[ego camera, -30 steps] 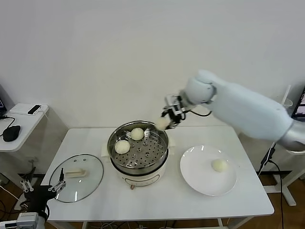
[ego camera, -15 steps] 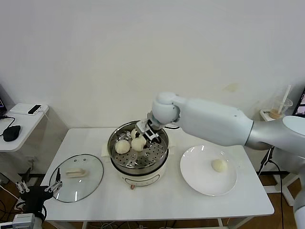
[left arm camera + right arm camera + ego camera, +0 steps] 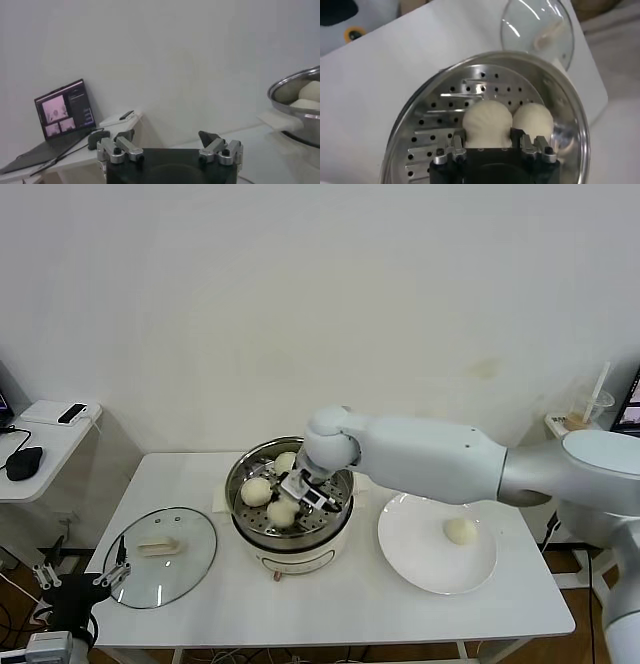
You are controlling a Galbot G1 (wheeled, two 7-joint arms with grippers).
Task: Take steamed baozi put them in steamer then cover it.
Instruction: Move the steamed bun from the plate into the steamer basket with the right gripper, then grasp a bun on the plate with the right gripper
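1. One idle left claw point(image 3: 82, 581) hangs open above your surface point(image 3: 200, 604), beside the cover point(image 3: 160, 556).
2. Your right claw point(image 3: 303, 490) grips a baozi point(image 3: 487, 123) inside the steamer point(image 3: 243, 474); two more sit there.
3. One bun point(image 3: 460, 530) remains on the plate point(image 3: 410, 554).

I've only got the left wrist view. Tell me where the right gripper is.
Observer: The right gripper is down inside the steamer, closed on a baozi just above the perforated floor.
Operator: Count the buns outside the steamer.
Observer: One bun, sitting on the white plate to the steamer's right.
Operator: Locate the cover.
Observer: The cover lies flat on the table left of the steamer, with the left gripper at its near-left edge.
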